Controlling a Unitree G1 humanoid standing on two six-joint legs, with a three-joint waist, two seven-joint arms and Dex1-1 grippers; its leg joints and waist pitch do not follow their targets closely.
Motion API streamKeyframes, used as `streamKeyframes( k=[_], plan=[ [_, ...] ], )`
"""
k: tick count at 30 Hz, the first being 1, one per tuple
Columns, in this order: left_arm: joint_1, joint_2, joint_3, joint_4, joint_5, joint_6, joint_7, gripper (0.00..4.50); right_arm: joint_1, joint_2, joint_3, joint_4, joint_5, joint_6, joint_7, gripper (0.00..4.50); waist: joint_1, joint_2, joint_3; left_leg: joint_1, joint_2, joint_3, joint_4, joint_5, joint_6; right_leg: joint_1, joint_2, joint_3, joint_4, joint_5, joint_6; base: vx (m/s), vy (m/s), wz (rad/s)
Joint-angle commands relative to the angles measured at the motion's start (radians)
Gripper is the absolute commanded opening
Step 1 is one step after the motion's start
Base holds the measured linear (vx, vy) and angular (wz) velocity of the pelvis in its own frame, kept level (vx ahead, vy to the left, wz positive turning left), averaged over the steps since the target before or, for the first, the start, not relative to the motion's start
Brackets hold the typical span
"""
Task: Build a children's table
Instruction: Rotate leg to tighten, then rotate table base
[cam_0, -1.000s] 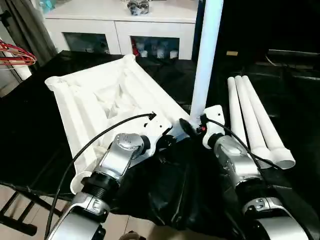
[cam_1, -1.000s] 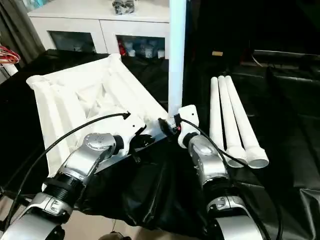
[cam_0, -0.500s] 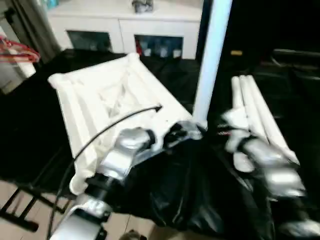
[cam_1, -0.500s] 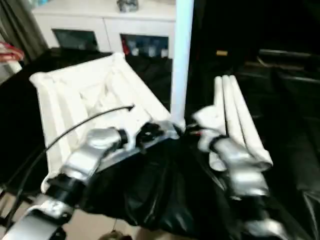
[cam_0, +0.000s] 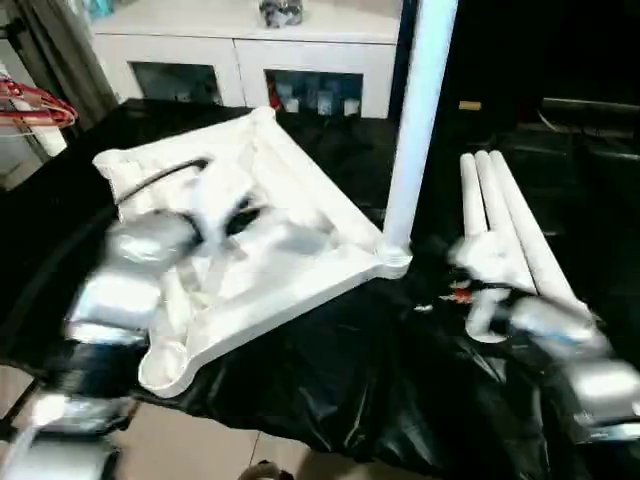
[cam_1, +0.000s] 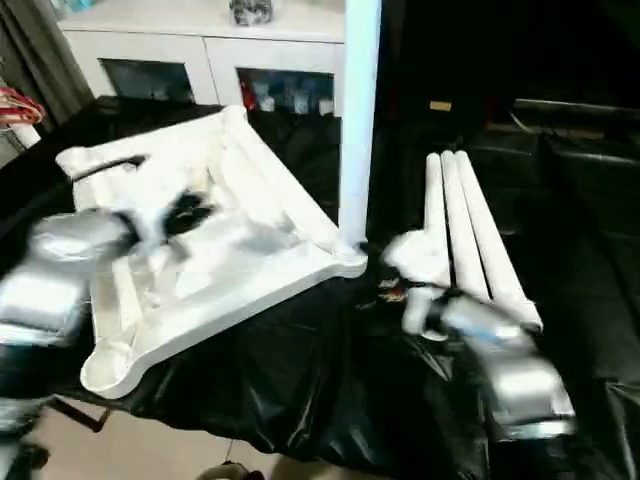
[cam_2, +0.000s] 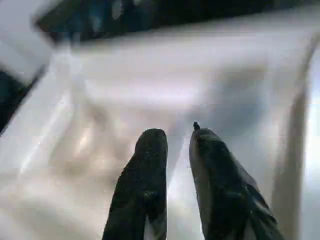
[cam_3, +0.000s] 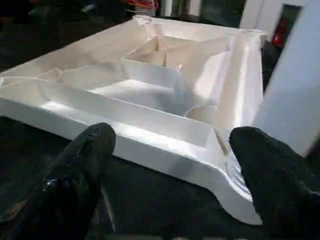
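Observation:
The children's table top (cam_0: 290, 270) lies underside up on a black sheet, its ribs and round corner sockets showing. One white leg (cam_0: 418, 120) stands upright in the near right corner socket (cam_0: 393, 258). Three more legs (cam_0: 500, 215) lie side by side to the right. My left gripper (cam_2: 177, 135) hovers over the ribbed underside, its fingers a narrow gap apart with nothing between them; the left arm (cam_0: 135, 255) is blurred. My right gripper (cam_3: 175, 137) stands wide open and empty, close in front of that corner, beside the standing leg (cam_3: 295, 80).
A white cabinet with glass doors (cam_0: 250, 55) stands behind the work surface. A red wire object (cam_0: 30, 105) shows at the far left. The black sheet (cam_0: 330, 380) hangs over the near edge, with floor below it.
My left arm has swung left from the near right corner to over the table top's middle, and its fingers have parted slightly. My right arm has drawn back from the upright leg.

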Motion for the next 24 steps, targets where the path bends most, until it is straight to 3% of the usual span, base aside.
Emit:
streamKeyframes(
  k=[1,3,5,6,7,9,17,24],
  plan=[
    [0.027,0.052,0.001,-0.017,0.060,0.049,0.000,0.98,-0.014,0.031,0.022,0.033,-0.027,0.032,-0.052,3.71,-0.001,-0.010,-0.054,0.014,0.054,-0.031,-0.081,-0.232,0.031,0.037,-0.074,0.048,-0.078,-0.282,-0.157,0.000,0.000,0.00],
    [0.067,0.111,0.013,-0.035,0.081,0.113,0.030,0.98,-0.039,0.083,0.042,0.074,-0.030,0.090,-0.114,3.59,-0.004,-0.012,-0.055,0.017,0.053,-0.032,-0.084,-0.239,0.018,0.036,-0.072,0.048,-0.078,-0.285,-0.154,0.000,0.000,0.00],
    [0.080,0.126,0.011,-0.040,0.090,0.136,0.040,0.70,-0.047,0.092,0.055,0.089,-0.039,0.097,-0.126,3.42,-0.003,-0.008,-0.054,0.022,0.055,-0.031,-0.085,-0.251,0.004,0.032,-0.071,0.050,-0.078,-0.263,-0.164,0.000,0.000,0.00],
    [0.085,0.132,0.010,-0.037,0.098,0.140,0.046,0.63,-0.053,0.094,0.063,0.101,-0.051,0.097,-0.134,3.37,0.005,-0.004,-0.055,0.032,0.057,-0.028,-0.083,-0.262,-0.003,0.024,-0.069,0.053,-0.079,-0.250,-0.165,0.000,0.000,0.00],
    [0.086,0.134,0.010,-0.036,0.100,0.142,0.048,0.63,-0.054,0.095,0.065,0.104,-0.054,0.096,-0.136,3.27,0.007,-0.009,-0.056,0.034,0.058,-0.027,-0.082,-0.262,-0.006,0.022,-0.069,0.054,-0.078,-0.237,-0.167,0.000,0.000,0.00],
    [0.105,0.148,0.007,-0.004,0.129,0.162,0.078,0.43,-0.089,0.111,0.088,0.184,-0.110,0.090,-0.185,3.04,0.005,-0.010,-0.055,0.022,0.053,-0.030,-0.086,-0.249,-0.015,0.031,-0.071,0.053,-0.070,-0.214,-0.175,0.000,0.000,0.00],
    [0.137,0.150,-0.036,0.037,0.108,0.153,0.048,0.00,-0.116,0.119,0.128,0.216,-0.142,0.122,-0.192,2.44,0.005,-0.016,-0.057,0.020,0.052,-0.031,-0.084,-0.231,-0.012,0.038,-0.075,0.054,-0.067,-0.176,-0.168,0.000,0.000,0.00],
    [0.160,0.193,-0.142,0.046,0.092,0.100,-0.100,0.00,-0.199,0.152,0.152,0.395,-0.198,0.051,-0.216,1.78,-0.003,-0.019,-0.050,0.023,0.053,-0.034,-0.091,-0.305,-0.029,0.035,-0.081,0.055,-0.078,-0.286,-0.162,0.000,0.000,0.00]
  ],
)
